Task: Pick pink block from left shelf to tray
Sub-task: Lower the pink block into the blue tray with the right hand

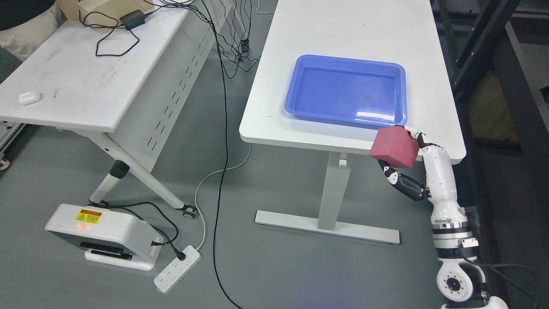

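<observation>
A pink block (394, 146) is held in my right hand (405, 156), whose arm comes up from the lower right. The fingers wrap its top right edge and the thumb presses from below. The block hangs in the air at the front edge of the white table (343, 34), just in front of the near right corner of the blue tray (300, 101). The tray is empty and lies flat on the table. My left arm is out of view.
A second white table (77, 86) stands at the left with cables, a black adapter (134, 18) and a small white case (29, 97). On the floor lie a white device (103, 234), a power strip (177, 268) and cables. A dark shelf frame (493, 51) stands at the right.
</observation>
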`<state>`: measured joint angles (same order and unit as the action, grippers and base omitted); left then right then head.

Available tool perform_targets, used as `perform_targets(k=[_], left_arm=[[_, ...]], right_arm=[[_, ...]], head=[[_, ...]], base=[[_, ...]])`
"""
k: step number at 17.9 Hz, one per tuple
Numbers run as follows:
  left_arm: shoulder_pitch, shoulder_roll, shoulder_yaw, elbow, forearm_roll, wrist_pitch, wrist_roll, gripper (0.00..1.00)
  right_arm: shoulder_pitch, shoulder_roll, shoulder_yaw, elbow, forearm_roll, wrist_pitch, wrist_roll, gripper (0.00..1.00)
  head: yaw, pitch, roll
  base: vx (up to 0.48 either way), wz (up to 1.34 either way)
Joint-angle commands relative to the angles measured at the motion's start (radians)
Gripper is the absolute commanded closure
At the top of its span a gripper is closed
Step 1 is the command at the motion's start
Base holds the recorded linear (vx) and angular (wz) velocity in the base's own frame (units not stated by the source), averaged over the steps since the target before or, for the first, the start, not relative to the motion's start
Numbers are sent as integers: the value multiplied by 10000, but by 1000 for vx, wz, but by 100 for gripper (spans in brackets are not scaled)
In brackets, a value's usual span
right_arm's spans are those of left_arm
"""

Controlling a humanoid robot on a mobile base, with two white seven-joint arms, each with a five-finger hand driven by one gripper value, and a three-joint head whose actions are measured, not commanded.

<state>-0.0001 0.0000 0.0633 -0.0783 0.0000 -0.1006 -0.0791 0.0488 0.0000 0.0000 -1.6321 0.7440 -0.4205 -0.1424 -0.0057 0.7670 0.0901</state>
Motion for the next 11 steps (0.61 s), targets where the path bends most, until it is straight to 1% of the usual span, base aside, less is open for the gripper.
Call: perform_targets(k=[1, 7, 11], left_arm=[[47, 175, -4, 0, -15, -6, -7, 0], [62, 175, -4, 0, -15, -6, -7, 0], [62, 175, -4, 0, -15, -6, -7, 0]], right_arm=[[3, -246, -215, 0, 0, 2, -3, 94], [-27, -246, -123, 0, 0, 2, 165, 94], [-74, -175, 137, 15, 46, 32, 548, 94]], head=[[0, 0, 0], [0, 0, 0], [0, 0, 0]], base=[[276, 51], [251, 50], [208, 28]])
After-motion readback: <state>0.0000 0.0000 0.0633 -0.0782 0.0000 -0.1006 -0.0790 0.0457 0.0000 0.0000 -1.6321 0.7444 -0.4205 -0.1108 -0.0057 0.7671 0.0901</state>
